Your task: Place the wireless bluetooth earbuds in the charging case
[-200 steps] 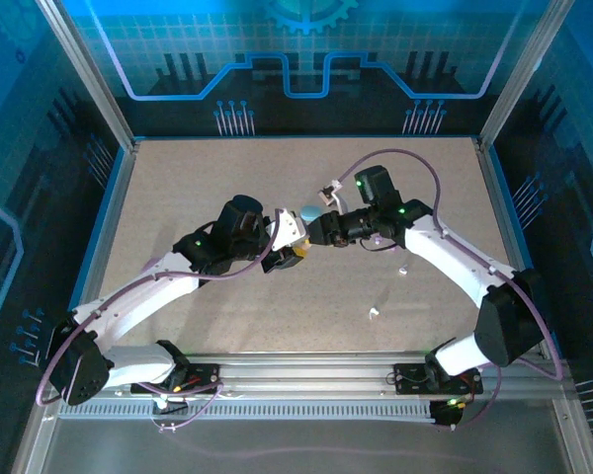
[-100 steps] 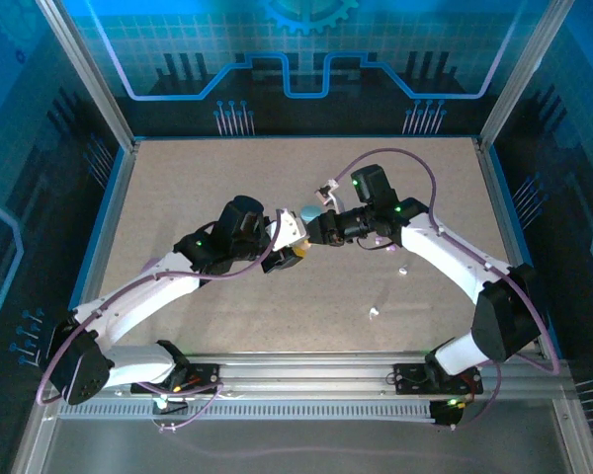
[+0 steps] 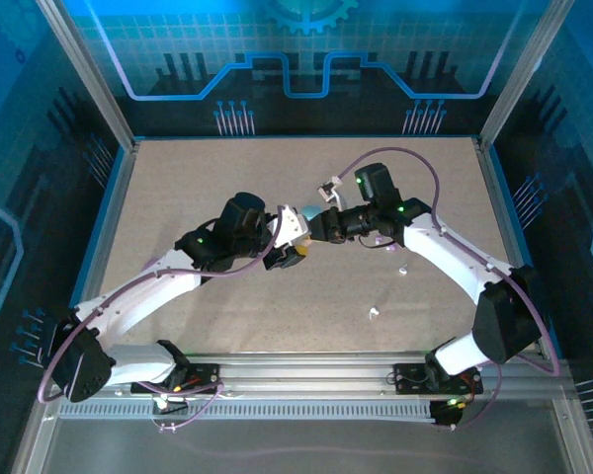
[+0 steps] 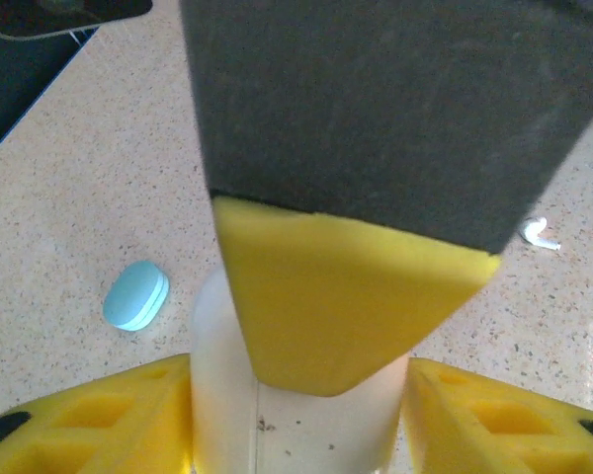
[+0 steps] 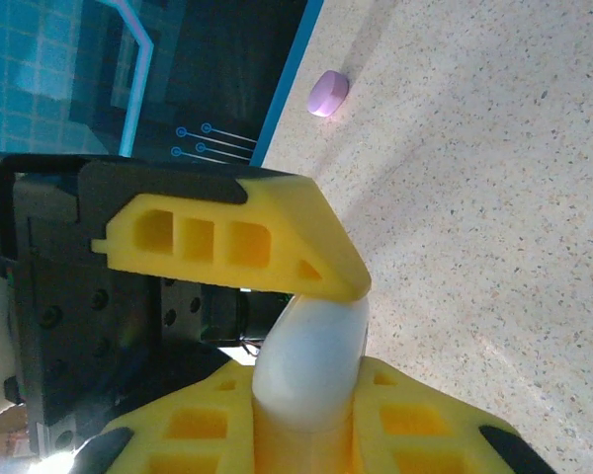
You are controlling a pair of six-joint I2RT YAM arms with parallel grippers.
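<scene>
The right gripper [image 3: 313, 227] has closed onto the white case [image 5: 311, 360]; it and the left gripper [image 3: 297, 239] have stayed in place.

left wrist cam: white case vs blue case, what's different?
Colour: the white case is off-white, the blue case pale blue. State: the white case sits between the fingers of the left claw, a finger of the right claw laid across it; the blue case lies loose on the table, untouched. View: the white case is largely covered, the blue case shows whole. Both are smooth and rounded.
</scene>
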